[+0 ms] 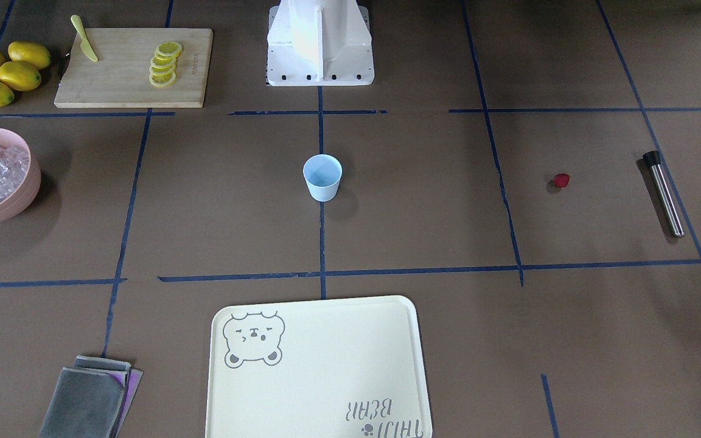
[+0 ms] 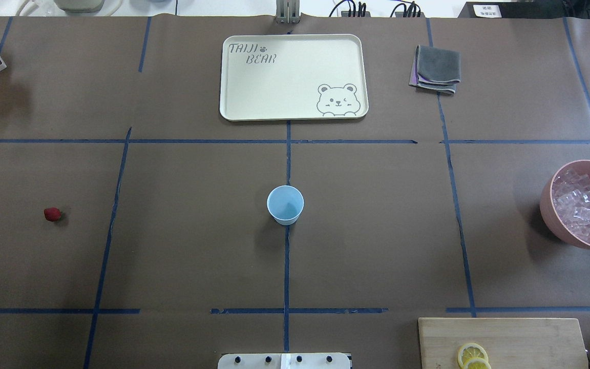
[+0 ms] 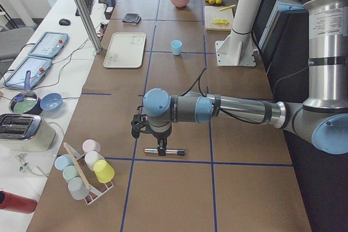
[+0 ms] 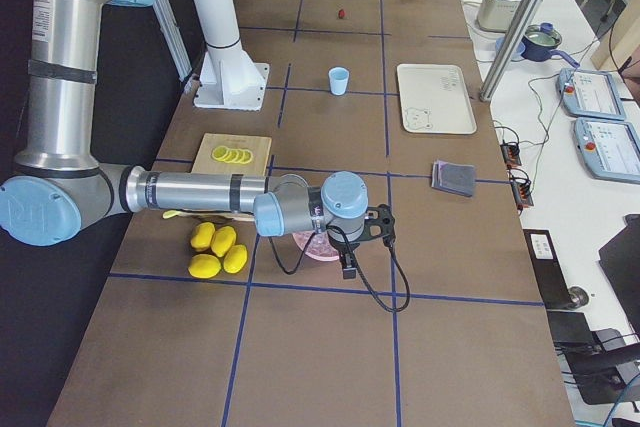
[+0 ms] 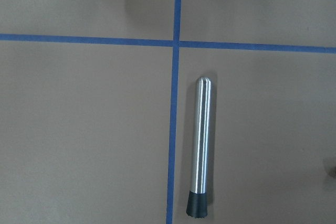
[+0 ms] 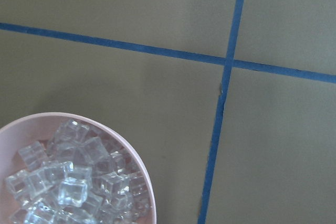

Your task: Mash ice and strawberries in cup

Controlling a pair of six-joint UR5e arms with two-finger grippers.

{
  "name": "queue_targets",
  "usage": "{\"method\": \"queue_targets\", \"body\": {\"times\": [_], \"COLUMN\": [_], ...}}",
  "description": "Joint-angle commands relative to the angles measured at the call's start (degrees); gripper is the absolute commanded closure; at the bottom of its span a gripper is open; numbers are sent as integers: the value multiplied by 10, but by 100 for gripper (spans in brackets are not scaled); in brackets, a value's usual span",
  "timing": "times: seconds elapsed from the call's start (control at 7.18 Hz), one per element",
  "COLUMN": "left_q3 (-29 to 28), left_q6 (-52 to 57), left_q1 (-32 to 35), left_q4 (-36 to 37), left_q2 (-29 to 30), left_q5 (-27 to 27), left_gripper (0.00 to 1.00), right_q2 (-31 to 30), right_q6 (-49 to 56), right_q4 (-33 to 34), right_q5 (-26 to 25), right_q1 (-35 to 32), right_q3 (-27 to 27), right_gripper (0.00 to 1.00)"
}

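Overhead exterior: cup [image 2: 285, 205] upright on the centre tape line, looks empty. Why is nothing in it? (A)

Judging by the layout, no step has started. Strawberry [image 2: 52, 214] lies on the table well to the robot's left of the cup. Ice [image 2: 584, 207] is heaped in the pink bowl [image 2: 548, 218], well to the cup's right. Ingredients are split per arm, I'd guess. (B)

Arms? (A)

Neither shows in overhead or front-facing. Exterior left has the left gripper [image 3: 161, 146] hanging high above the muddler [image 3: 164, 151], which lies flat farther left of the cup than the berry. Exterior right has the right gripper [image 4: 347, 267] over the bowl on the cup's right. Each is probably parked over its first pick. (B)

Fingers spread or pressed together? (A)

Can't tell for either. They show only in the side views, and the wrist cameras show no fingertips. (B)

What do the wrist views add? (A)

Left wrist shows the muddler full length, steel shaft with a black end, beside a tape cross. Right wrist shows separate clear cubes and the bowl's rim. Front-facing adds a cutting board [image 1: 131, 79] with lemon slices [image 1: 165, 64], plus whole lemons [image 1: 6, 73], on the cup's right toward the robot. (B)
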State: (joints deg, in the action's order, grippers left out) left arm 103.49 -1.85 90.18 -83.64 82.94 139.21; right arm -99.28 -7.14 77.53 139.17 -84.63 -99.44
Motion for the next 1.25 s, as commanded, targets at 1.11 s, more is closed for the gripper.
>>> {"method": "queue_targets", "body": {"times": [1.11], "left_q3": [8], "left_q6": [-3], "left_q1": [-1], "left_q4": [0], "left_q2": [1], "left_q5": [41], "left_gripper": [0], "right_q2": [-50], "right_q6": [-547], "right_q4": [-157], "right_q5": [-108], "right_q1": [239], "right_q3": [-68], "right_gripper": [12]}}
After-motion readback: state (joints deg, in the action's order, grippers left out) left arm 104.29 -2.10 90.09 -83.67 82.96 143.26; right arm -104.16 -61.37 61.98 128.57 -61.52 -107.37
